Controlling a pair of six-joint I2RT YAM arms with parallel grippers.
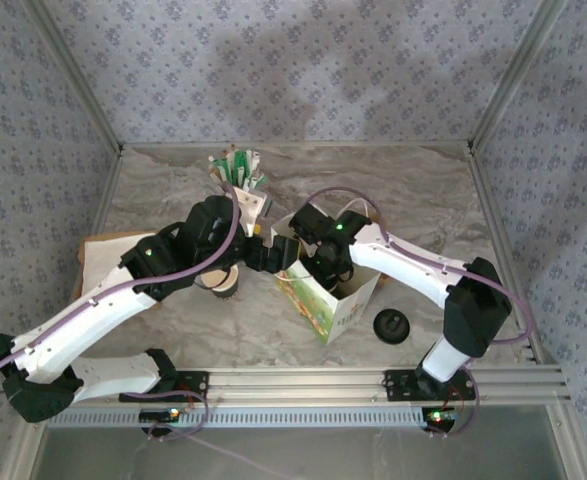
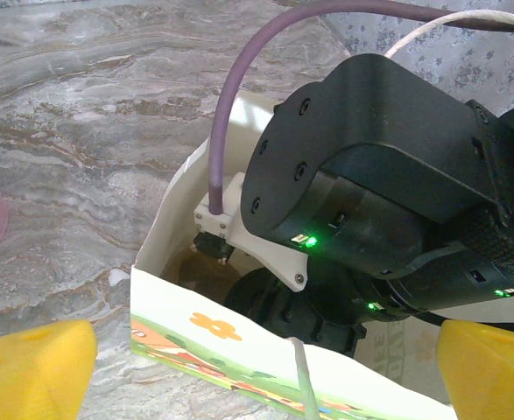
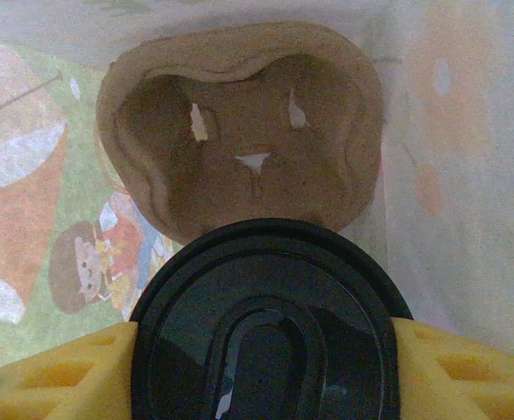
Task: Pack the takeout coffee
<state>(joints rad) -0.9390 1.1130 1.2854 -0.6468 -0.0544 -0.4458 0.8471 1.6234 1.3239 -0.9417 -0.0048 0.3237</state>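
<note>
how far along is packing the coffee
Done: the takeout coffee is lidded and inside the white bag. In hand: the right gripper is shut on it, by the brown pulp carrier in the bag. Still to do: seat it, let go and pull the arm out. The left gripper hangs open beside the bag.

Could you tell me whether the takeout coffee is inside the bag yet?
Inside: held by the right gripper, the takeout coffee hangs within the bag, above the pulp cup carrier.
</note>
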